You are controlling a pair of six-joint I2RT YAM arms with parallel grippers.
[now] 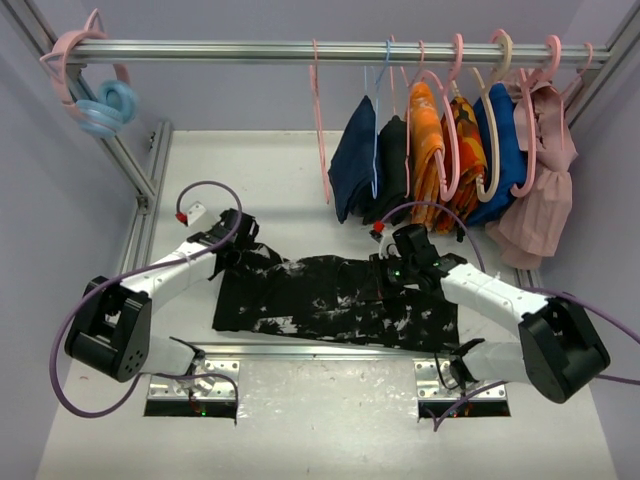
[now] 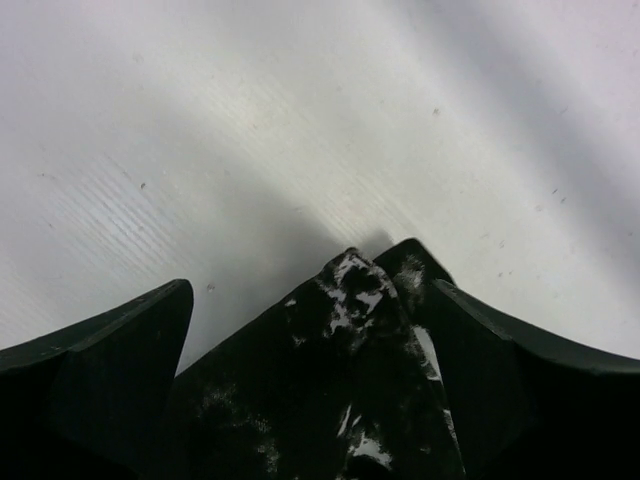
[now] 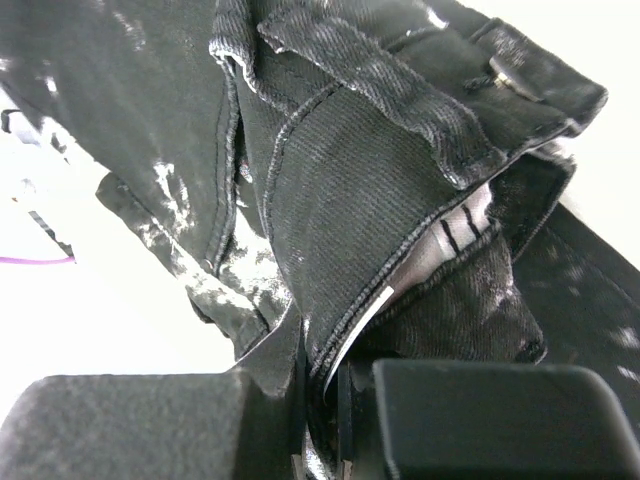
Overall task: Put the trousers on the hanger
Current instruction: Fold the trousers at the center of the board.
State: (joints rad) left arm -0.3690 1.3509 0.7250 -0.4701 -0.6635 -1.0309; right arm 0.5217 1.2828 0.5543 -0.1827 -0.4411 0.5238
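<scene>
Right fingers [image 3: 480,420]: clenched on a seamed fold of the trousers [image 3: 350,190]; the cloth edge runs down into the thin slit between the two pads.
Right gripper [image 1: 386,268]: low on the upper edge of the trousers, right of their middle.
Left fingers [image 2: 110,370]: spread wide and released, one on each side of a pointed corner of the trousers [image 2: 350,340] lying on the table; whether they touch the cloth cannot be told.
Left gripper [image 1: 236,243]: at the trousers' upper left corner.
Trousers [image 1: 320,300]: spread crosswise on the table [image 1: 270,170] between the two arms, black with white splatter, well apart from the hanger [image 1: 318,125].
Hanger: thin and pink, bare, hung from the rail [image 1: 220,50] just left of the navy garment [image 1: 352,160].
Rail load: cat-ear headphones [image 1: 100,100], pink and pale blue, hung at the left end; rightward past the navy one, a thin blue hanger [image 1: 377,120], a black garment [image 1: 393,165], orange garments [image 1: 428,150], a blue garment [image 1: 500,150] and a pale pink garment [image 1: 540,210].
Hard to make out: from above, the right fingertips merge with the dark cloth; both wrist views cut the fingers off at the bottom edge; the hung clothes overlap, so which hanger bears which is unclear.
</scene>
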